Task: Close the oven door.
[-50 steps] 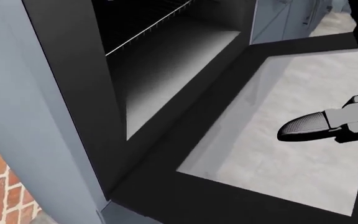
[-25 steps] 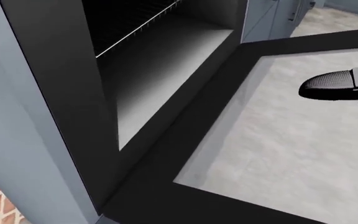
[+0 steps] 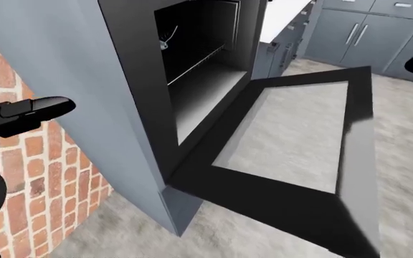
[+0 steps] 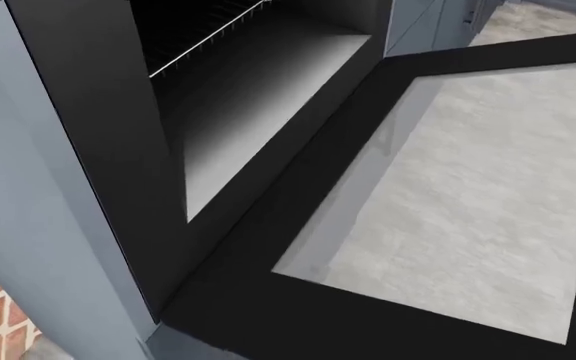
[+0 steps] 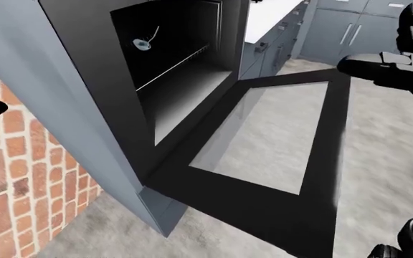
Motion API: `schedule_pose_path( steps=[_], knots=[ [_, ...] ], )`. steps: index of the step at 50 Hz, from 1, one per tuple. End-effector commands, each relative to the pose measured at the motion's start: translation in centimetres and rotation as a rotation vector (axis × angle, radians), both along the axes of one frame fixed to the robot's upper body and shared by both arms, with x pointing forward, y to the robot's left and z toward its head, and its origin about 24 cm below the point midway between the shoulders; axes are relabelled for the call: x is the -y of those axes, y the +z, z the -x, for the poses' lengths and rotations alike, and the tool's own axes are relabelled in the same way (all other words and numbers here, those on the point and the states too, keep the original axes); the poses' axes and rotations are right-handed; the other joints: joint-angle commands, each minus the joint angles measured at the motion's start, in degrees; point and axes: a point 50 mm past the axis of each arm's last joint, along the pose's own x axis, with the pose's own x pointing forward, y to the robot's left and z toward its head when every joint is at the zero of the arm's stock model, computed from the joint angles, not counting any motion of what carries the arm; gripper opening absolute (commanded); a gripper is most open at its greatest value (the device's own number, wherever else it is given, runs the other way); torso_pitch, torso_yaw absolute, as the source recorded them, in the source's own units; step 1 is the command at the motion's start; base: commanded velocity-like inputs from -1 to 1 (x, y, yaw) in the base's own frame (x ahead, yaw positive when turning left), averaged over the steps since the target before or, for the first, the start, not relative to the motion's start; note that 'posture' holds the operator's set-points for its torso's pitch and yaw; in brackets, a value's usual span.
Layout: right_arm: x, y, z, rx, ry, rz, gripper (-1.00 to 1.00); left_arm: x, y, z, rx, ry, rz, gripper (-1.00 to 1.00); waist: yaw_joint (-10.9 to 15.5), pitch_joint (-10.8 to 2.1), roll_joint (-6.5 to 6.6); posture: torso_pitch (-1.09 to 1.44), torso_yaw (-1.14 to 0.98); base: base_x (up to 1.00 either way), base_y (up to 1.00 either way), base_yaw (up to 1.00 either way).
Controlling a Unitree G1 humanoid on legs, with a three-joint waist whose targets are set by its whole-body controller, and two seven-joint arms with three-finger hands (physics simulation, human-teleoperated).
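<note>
The grey cabinet [image 3: 84,70] that houses the oven takes up the whole left half of the eye views, with a brick wall [image 3: 41,183] showing at its left edge. The oven [image 5: 177,64] itself is open, dark inside, with a wire rack [image 5: 170,67] across the cavity. The oven door [image 3: 293,140] hangs only partway down, slanting up and out from the bottom of the cavity toward the right of the view, a black frame around a glass pane that shows the pale floor [image 5: 84,231] through it. More grey cupboards [image 3: 364,32] and a white counter [image 5: 267,13] sit along the top right. The right hand [image 5: 382,67] hovers above the far end of the door, not touching it, fingers stretched out and not gripping anything. The left hand [image 3: 27,113] is over by the brick wall, well away from the door, also held out flat and loose with nothing in it.
</note>
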Motion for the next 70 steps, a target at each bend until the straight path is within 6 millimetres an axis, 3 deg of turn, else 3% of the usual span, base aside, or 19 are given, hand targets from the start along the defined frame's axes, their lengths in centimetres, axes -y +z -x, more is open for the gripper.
schedule_pose_path(
  steps=[1,8,14,18,25,30,39,50,55,61,70],
  knots=[
    [0.2,1.2,0.5,0.085,0.008,0.022,1.00,0.2,1.1,0.5,0.061,0.003,-0.042,1.00,0.03,-0.88,-0.04,0.00,0.00,0.00,0.00,0.00],
    [3.2,-1.4,-0.9,0.041,-0.056,-0.063,1.00,0.1,1.0,0.4,0.059,-0.001,-0.044,1.00,-0.31,-1.03,-0.27,0.00,0.00,0.00,0.00,0.00],
    [6.9,-7.3,-2.7,-0.058,-0.111,-0.188,1.00,0.2,0.8,0.3,0.049,-0.002,-0.043,1.00,-0.37,-1.38,-0.36,0.00,0.00,0.00,0.00,0.00],
    [8.6,-10.0,-3.1,-0.086,-0.164,-0.295,1.00,0.3,0.6,0.3,0.046,-0.003,-0.043,1.00,-0.44,-1.79,-0.25,0.00,0.00,0.00,0.00,0.00],
    [11.4,-15.1,-3.3,-0.100,-0.223,-0.417,1.00,0.3,0.5,0.3,0.045,-0.006,-0.047,1.00,-0.51,-2.07,0.32,0.00,0.00,0.00,0.00,0.00],
    [13.2,-18.8,-2.4,-0.131,-0.247,-0.480,1.00,0.3,0.5,0.3,0.044,-0.008,-0.048,1.00,-0.72,-2.44,0.29,0.00,0.00,0.00,0.00,0.00],
    [14.0,-23.7,-0.2,-0.191,-0.274,-0.546,1.00,0.4,0.4,0.3,0.044,-0.010,-0.049,1.00,-0.88,-2.70,0.10,0.00,0.00,0.00,0.00,0.00],
    [12.6,-28.9,2.5,-0.306,-0.353,-0.540,1.00,0.5,0.4,0.3,0.044,-0.014,-0.051,1.00,-0.77,-2.65,0.26,0.00,0.00,0.00,0.00,0.00],
    [12.3,-30.0,3.3,-0.332,-0.384,-0.517,1.00,0.5,0.5,0.3,0.046,-0.016,-0.053,1.00,-0.74,-2.57,0.43,0.00,0.00,0.00,0.00,0.00],
    [12.3,-31.8,5.7,-0.387,-0.443,-0.521,1.00,0.6,0.5,0.3,0.045,-0.017,-0.053,1.00,-0.65,-2.47,0.44,0.00,0.00,0.00,0.00,0.00],
    [10.4,-33.8,5.7,-0.485,-0.412,-0.479,1.00,0.6,0.3,0.3,0.042,-0.018,-0.053,1.00,-0.85,-2.48,0.49,0.00,0.00,0.00,0.00,0.00]
  ],
)
